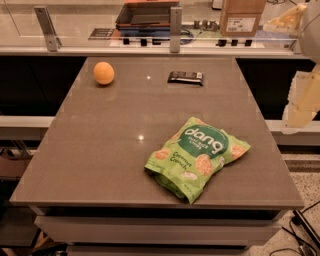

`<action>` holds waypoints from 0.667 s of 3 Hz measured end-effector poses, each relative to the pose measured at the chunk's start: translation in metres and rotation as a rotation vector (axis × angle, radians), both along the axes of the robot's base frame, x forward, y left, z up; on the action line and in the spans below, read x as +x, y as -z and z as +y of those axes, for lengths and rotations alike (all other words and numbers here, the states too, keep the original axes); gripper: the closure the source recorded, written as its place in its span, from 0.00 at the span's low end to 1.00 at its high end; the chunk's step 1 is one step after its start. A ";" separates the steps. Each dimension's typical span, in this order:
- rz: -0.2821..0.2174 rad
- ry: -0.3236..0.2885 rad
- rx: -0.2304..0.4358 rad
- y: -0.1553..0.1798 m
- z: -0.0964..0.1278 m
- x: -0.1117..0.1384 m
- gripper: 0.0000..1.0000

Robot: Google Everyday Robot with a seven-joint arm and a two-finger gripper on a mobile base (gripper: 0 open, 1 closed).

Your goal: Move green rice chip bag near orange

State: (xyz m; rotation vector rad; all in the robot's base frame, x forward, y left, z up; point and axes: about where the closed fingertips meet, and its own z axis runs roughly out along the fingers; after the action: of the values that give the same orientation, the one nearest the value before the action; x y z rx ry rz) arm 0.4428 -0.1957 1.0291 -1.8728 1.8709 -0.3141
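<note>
The green rice chip bag lies flat on the grey table, toward the front right, with its "dang" label facing up. The orange sits at the table's back left, well apart from the bag. My gripper is a cream-coloured part at the upper right edge of the camera view, beyond the table's right side and above it. It is far from both the bag and the orange and holds nothing that I can see. A cream arm segment is above it.
A small flat black wrapped bar lies at the back centre of the table. Behind the table runs a counter with metal posts, a cardboard box and a dark tray.
</note>
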 end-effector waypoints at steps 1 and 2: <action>0.032 -0.190 0.000 0.020 0.013 0.016 0.00; 0.076 -0.424 0.048 0.043 0.040 0.028 0.00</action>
State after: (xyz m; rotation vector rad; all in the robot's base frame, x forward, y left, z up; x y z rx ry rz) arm 0.4709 -0.1553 0.9858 -2.2082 1.4580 -0.0548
